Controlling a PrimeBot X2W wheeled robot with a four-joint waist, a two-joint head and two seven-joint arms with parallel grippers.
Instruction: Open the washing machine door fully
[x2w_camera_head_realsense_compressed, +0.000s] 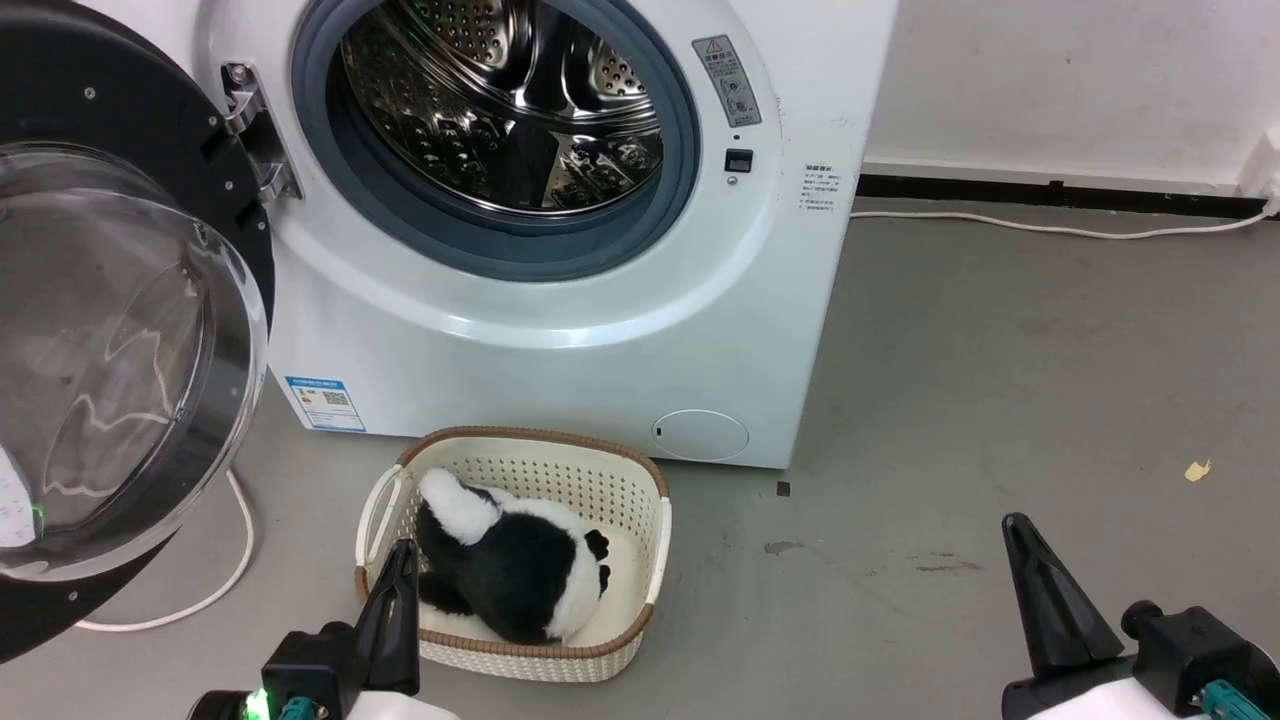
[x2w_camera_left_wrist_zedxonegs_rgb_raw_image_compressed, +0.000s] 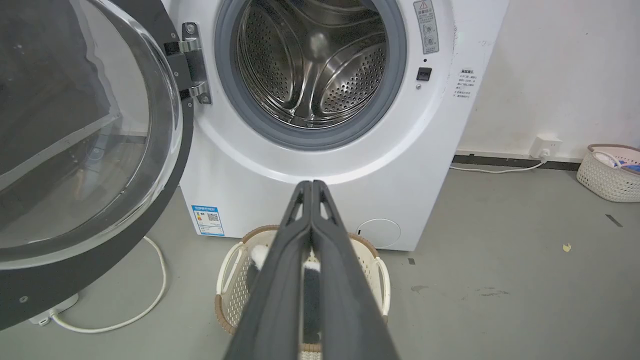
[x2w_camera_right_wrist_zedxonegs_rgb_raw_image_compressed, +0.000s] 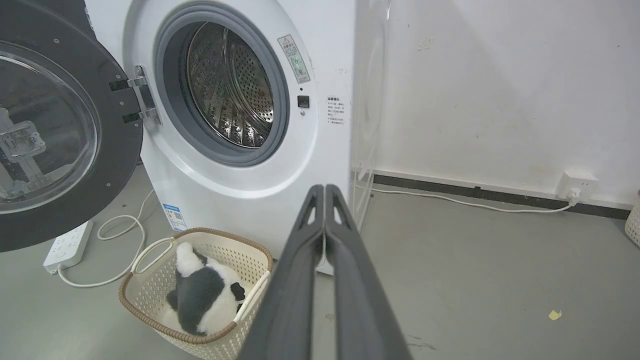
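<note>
Hinges (x2w_camera_head_realsense_compressed: 255, 130) carry the washing machine door (x2w_camera_head_realsense_compressed: 110, 340) at nine o'clock of the drum opening. It stands wide open, with its inner face and bulging glass bowl turned toward the head camera. The washing machine (x2w_camera_head_realsense_compressed: 560, 340) sits against the wall, its steel drum (x2w_camera_head_realsense_compressed: 510, 100) bare to view inside the grey-blue gasket (x2w_camera_head_realsense_compressed: 520, 250). A blue sticker (x2w_camera_head_realsense_compressed: 325, 403) is at seven o'clock of its front and a round filter cover (x2w_camera_head_realsense_compressed: 700, 435) at five o'clock. On the floor (x2w_camera_head_realsense_compressed: 1000, 380) just in front, at six o'clock of the machine, a cream basket (x2w_camera_head_realsense_compressed: 545, 470) holds a black and white plush toy (x2w_camera_head_realsense_compressed: 520, 570). A white cable (x2w_camera_head_realsense_compressed: 247, 545) loops on the floor below the door.

Both arms sit low at the bottom edge of the head view, well apart from the door and touching nothing. The left gripper (x2w_camera_head_realsense_compressed: 403, 548) is at seven o'clock, pointing up over the basket's near corner. In its wrist view its fingers (x2w_camera_left_wrist_zedxonegs_rgb_raw_image_compressed: 282, 280) lie pressed together, aimed at the machine's lower front. The right gripper (x2w_camera_head_realsense_compressed: 1018, 522) is at five o'clock over bare floor, its fingers (x2w_camera_right_wrist_zedxonegs_rgb_raw_image_compressed: 295, 290) likewise closed on nothing.
</note>
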